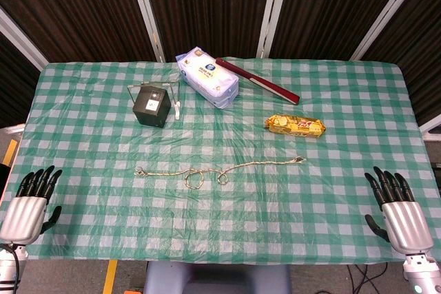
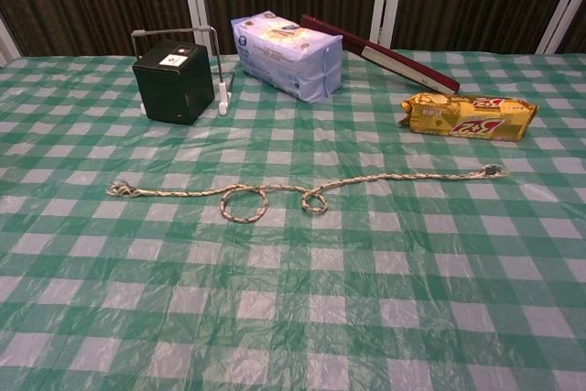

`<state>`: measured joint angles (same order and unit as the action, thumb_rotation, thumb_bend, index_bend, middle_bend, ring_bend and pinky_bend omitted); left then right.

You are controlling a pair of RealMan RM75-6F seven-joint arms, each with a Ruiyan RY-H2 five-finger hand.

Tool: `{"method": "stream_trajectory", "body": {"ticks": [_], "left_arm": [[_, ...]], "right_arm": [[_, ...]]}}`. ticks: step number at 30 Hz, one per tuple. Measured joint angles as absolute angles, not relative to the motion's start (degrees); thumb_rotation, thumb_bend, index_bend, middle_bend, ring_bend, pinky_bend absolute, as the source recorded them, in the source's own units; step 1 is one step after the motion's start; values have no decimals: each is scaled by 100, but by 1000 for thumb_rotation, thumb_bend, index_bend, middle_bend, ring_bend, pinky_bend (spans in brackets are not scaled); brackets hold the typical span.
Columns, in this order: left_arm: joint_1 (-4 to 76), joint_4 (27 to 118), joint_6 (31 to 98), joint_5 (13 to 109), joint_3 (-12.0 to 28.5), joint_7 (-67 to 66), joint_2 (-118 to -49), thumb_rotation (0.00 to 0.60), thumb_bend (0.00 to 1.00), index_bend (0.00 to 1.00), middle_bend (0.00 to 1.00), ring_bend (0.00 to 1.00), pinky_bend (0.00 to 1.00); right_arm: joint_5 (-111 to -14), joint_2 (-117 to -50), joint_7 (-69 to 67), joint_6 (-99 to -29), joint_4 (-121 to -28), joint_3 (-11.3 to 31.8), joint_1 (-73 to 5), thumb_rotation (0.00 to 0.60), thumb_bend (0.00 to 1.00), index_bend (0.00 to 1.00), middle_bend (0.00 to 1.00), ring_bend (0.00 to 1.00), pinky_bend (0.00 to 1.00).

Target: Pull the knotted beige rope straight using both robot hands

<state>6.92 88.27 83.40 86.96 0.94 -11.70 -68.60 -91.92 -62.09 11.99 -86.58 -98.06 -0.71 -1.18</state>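
The beige rope lies across the middle of the green checked table, running left to right with two loose loops near its centre; in the chest view the rope shows the same loops. My left hand hovers above the table's near left corner, fingers spread and holding nothing. At the near right corner my right hand hovers the same way, also holding nothing. Both hands are far from the rope's ends. Neither hand appears in the chest view.
Behind the rope stand a black box with a wire handle, a blue-white tissue pack, a dark red flat bar and a yellow biscuit pack. The table edge runs close to both hands.
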Motion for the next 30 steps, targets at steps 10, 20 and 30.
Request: {"method": "stream_trajectory", "body": {"ticks": [10,20,30], "left_arm": [[1033,8574,7818,8950,12,-780,-7062,600,425,0,0,0,66],[1970,7662,6618,8814,238,-335,-7969,600,432,58,0,0,65],[2353,6679,6589,8781,424,-46,-8909,600,438,351,0,0,88]], "right_arm": [[-9293,-6187,1142,-8719,-9809,-99,-92,600,365,0,0,0,0],[-9245,-6254,1266,-8585,-9802,-96,-136,600,365,0,0,0,0],[-9098,-6271,1304,-8480,-9815,-51,-174,600,365,0,0,0,0]]}}
